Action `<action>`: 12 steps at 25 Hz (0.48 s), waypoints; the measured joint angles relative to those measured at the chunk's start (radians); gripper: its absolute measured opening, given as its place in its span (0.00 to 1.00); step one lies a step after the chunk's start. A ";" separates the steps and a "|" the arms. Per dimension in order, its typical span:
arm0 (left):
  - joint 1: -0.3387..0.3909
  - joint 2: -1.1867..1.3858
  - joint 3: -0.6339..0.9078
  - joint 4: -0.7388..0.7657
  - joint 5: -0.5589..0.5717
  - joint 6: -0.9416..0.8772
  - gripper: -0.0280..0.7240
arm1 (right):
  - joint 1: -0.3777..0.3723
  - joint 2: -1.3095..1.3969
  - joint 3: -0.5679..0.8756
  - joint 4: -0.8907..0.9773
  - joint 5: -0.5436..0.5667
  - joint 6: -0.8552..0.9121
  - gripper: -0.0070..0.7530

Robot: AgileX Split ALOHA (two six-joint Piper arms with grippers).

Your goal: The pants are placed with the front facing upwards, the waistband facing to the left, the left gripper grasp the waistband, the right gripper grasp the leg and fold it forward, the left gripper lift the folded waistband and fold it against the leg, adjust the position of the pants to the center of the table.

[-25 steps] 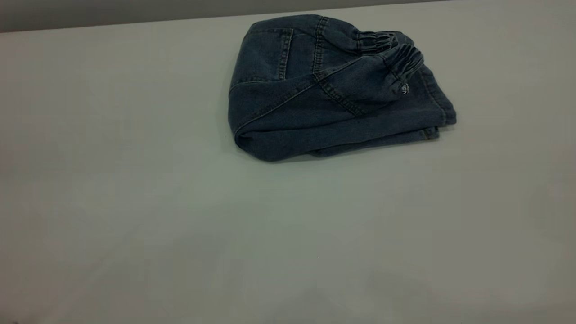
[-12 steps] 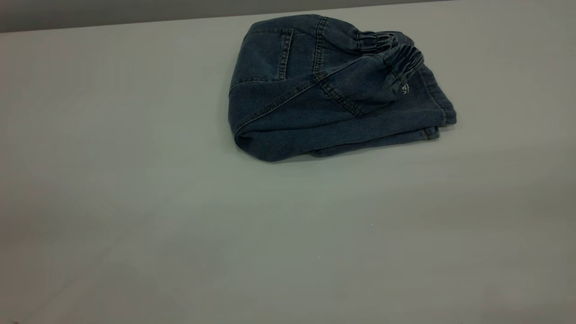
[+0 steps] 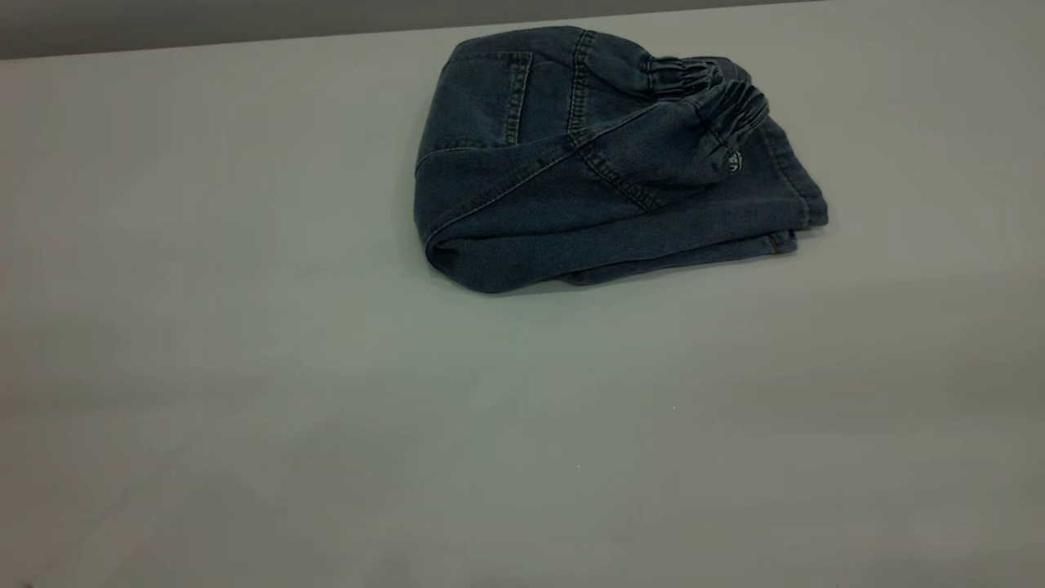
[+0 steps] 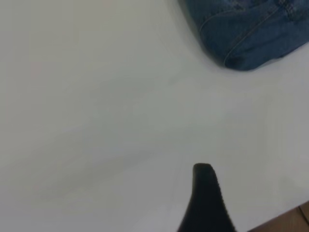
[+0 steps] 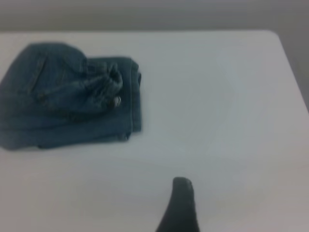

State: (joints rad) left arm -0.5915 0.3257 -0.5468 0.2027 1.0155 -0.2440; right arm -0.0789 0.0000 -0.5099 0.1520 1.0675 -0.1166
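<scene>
The blue denim pants (image 3: 588, 180) lie folded in a compact bundle at the far side of the white table (image 3: 245, 367), right of the middle. The gathered waistband (image 3: 710, 90) rests on top at the bundle's right end, over the leg layers. No arm shows in the exterior view. In the left wrist view my left gripper (image 4: 241, 203) hangs over bare table, well apart from the pants (image 4: 246, 29); one black finger (image 4: 205, 193) shows with nothing against it. My right gripper (image 5: 222, 208) likewise hovers over bare table, away from the pants (image 5: 67, 96) and the waistband (image 5: 104, 84).
The table's far edge (image 3: 245, 45) runs just behind the pants. A rounded table corner (image 5: 277, 36) lies far right in the right wrist view. A brown floor strip (image 4: 289, 222) shows past the table's edge by the left gripper.
The pants have not moved. Only faint shadows on the near part of the table have shifted.
</scene>
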 joint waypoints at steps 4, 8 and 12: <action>0.000 0.000 0.019 -0.021 -0.028 0.008 0.65 | 0.000 0.000 0.003 0.002 0.001 0.001 0.72; 0.000 0.000 0.018 -0.037 0.050 0.053 0.65 | 0.000 0.000 0.003 0.002 0.000 0.002 0.72; 0.000 -0.013 0.023 -0.049 0.113 0.061 0.65 | 0.000 0.000 0.003 0.002 0.000 0.002 0.72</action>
State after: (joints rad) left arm -0.5915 0.3131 -0.5240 0.1532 1.1280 -0.1829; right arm -0.0784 0.0000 -0.5074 0.1542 1.0677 -0.1146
